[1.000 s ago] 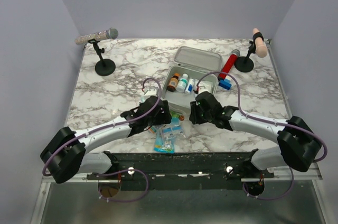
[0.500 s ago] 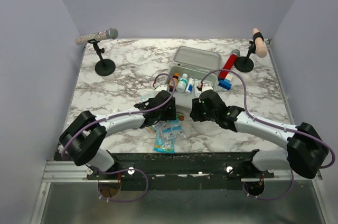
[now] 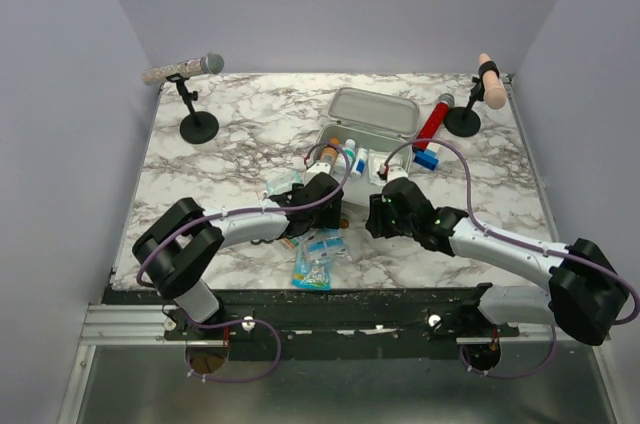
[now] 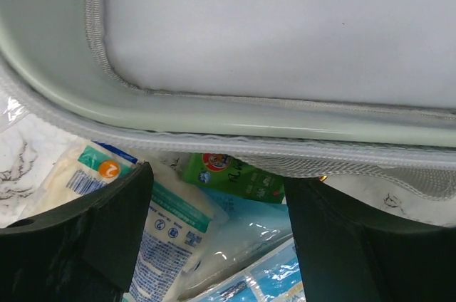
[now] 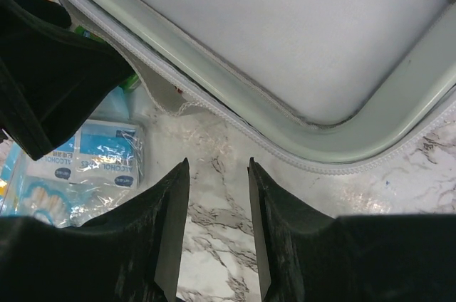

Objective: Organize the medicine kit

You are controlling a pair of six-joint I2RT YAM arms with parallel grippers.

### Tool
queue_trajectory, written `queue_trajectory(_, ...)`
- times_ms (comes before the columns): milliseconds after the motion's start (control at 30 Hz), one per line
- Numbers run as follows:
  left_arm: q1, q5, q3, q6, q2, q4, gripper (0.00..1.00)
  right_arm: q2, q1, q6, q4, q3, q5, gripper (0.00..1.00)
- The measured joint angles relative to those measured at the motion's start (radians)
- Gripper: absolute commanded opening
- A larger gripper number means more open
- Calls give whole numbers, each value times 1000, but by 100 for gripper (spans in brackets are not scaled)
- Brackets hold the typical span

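The medicine kit (image 3: 375, 114) lies open mid-table, its lid tipped back and its tray (image 3: 392, 156) holding several small bottles (image 3: 338, 152). In the left wrist view its grey zippered side (image 4: 235, 120) fills the top. My left gripper (image 3: 325, 204) (image 4: 217, 177) is open at the kit's front edge, with a white-teal packet (image 4: 167, 224), a green packet (image 4: 231, 177) and clear blue packets (image 4: 249, 245) lying between its fingers. My right gripper (image 3: 382, 212) (image 5: 219, 163) is open over bare marble, just short of the kit's corner (image 5: 335, 138).
More packets (image 3: 318, 256) lie near the table's front edge, including alcohol pads (image 5: 107, 156). A red cylinder (image 3: 433, 121) and a blue item (image 3: 426, 159) lie right of the kit. Microphone stands (image 3: 198, 126) (image 3: 463, 120) occupy the back corners.
My left gripper has moved right, up to the kit's front edge, its elbow swinging inward and its jaws narrowing slightly. The right gripper has shifted a little; its jaws opened somewhat.
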Motion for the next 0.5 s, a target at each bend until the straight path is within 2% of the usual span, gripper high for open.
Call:
queue_trajectory(200, -52, -30, 13, 34, 23, 10, 82, -4, 0, 0, -3, -17, 0, 47)
queue_trajectory(267, -72, -48, 15, 47, 31, 10, 79, -5, 0, 1, -5, -23, 0, 47)
queue_trajectory(500, -90, -108, 18, 67, 47, 9, 57, -26, 0, 8, -7, -30, 0, 47)
